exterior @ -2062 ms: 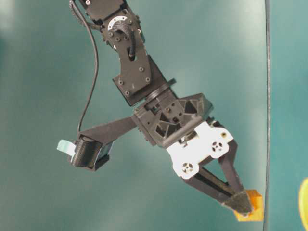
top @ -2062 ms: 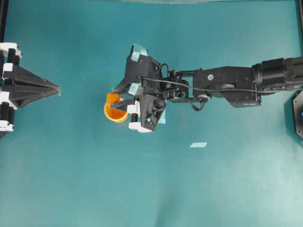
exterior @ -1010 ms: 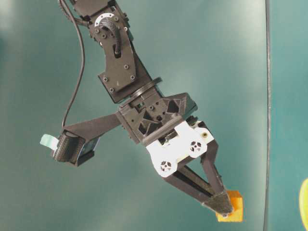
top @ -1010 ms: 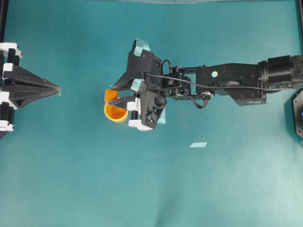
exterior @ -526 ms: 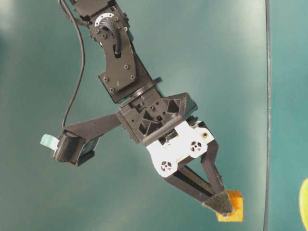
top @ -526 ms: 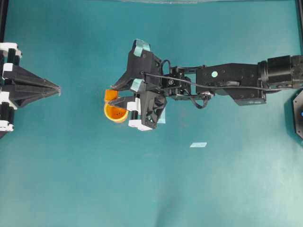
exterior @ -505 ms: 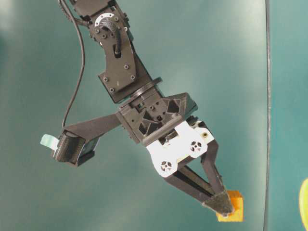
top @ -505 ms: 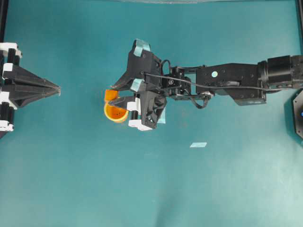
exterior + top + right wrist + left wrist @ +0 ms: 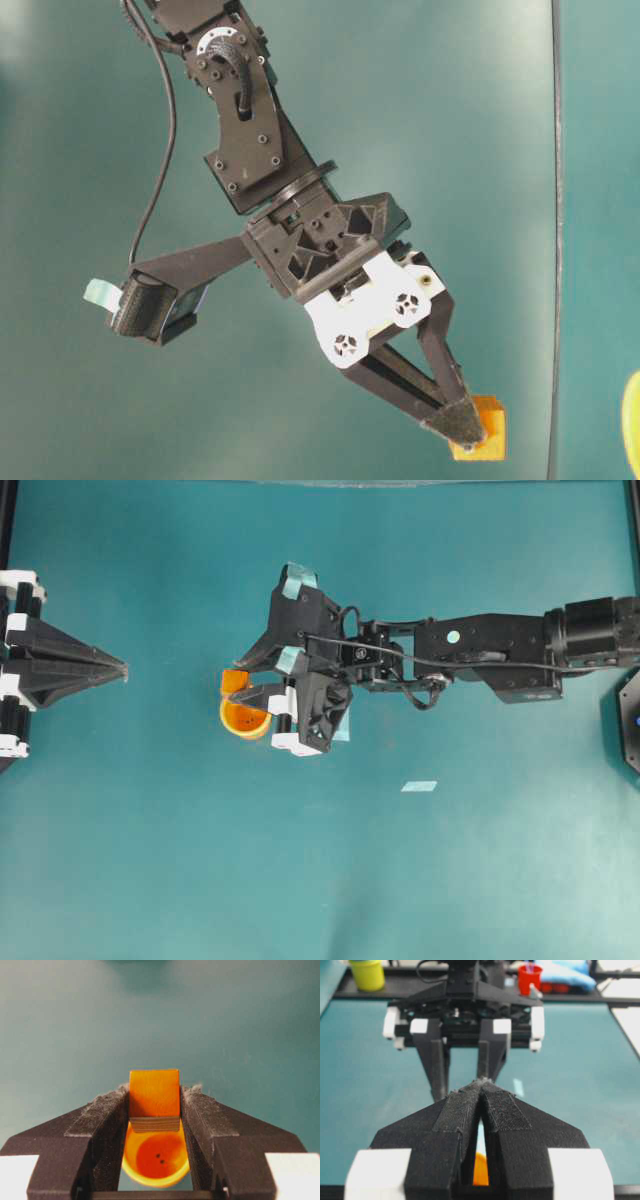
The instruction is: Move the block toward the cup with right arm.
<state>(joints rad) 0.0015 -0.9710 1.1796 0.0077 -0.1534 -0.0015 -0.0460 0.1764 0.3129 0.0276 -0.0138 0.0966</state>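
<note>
One small orange wooden block [image 9: 154, 1094], its layered edge showing, sits clamped between the right gripper [image 9: 154, 1110] pads directly above the one round orange cup [image 9: 155, 1158] near the teal table's [image 9: 150, 860] middle, while the left gripper [image 9: 480, 1095] rests closed.
</note>
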